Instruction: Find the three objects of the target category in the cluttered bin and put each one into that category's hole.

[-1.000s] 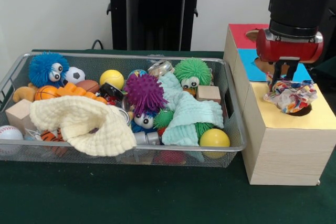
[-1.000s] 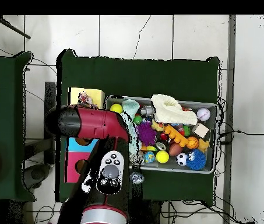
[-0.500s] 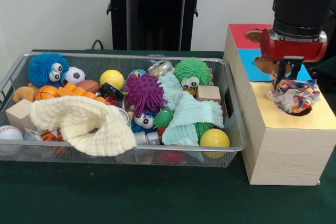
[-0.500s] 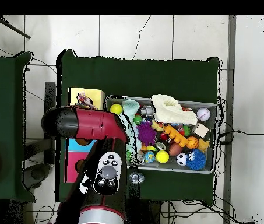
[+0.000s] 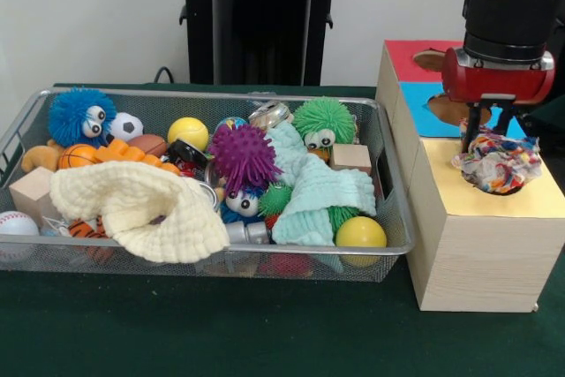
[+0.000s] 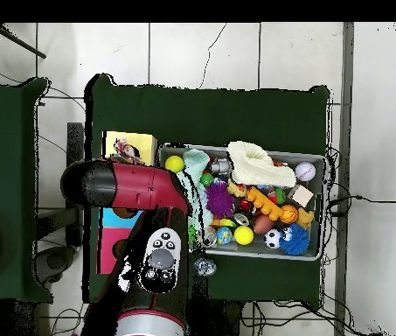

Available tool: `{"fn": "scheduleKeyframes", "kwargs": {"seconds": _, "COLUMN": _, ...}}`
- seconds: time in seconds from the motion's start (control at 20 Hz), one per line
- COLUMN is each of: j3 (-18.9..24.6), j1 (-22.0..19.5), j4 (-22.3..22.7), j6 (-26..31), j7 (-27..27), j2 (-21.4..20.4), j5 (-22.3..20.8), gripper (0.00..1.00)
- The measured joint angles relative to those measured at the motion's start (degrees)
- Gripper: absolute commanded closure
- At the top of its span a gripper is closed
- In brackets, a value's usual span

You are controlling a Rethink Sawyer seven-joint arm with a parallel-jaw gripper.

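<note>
You are at the drop-off step: the wire bin [image 5: 388,174] holds the clutter, and beside its right end stands the sorting box [image 5: 477,253], whose yellow top section carries the hole you want. The arm's gripper [image 5: 491,134] hangs over that section with its two dark fingers apart, just above the multicoloured rag bundle [image 5: 497,163]. The bundle sits on the mouth of the hole, bunched above the rim rather than dropped through; whether the fingertips touch it is hard to tell.

In my judgement your next move is to get the bundle fully down the hole, with a nudge if it stays perched, then lift clear and return to the bin for another cloth.

In the bin, the cream cloth [image 5: 132,209] sprawls along the near left edge and the mint cloth [image 5: 313,187] lies right of centre; both look like candidates. The purple spiky ball [image 5: 243,156] and yellow ball [image 5: 360,233] crowd the mint cloth, so expect snagging.
</note>
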Motion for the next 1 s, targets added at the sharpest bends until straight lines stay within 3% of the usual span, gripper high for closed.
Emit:
{"fn": "scheduleKeyframes", "kwargs": {"seconds": 0.7, "j3": 0.00, "j1": 0.13, "j4": 0.00, "j6": 0.46, "j7": 0.00, "j2": -0.15, "j5": 0.00, "gripper": 0.00}}
{"fn": "scheduleKeyframes", "kwargs": {"seconds": 1.0, "j3": -0.13, "j1": 0.37, "j4": -0.01, "j6": 3.99, "j7": 0.00, "j2": -0.80, "j5": -0.01, "gripper": 0.00}}
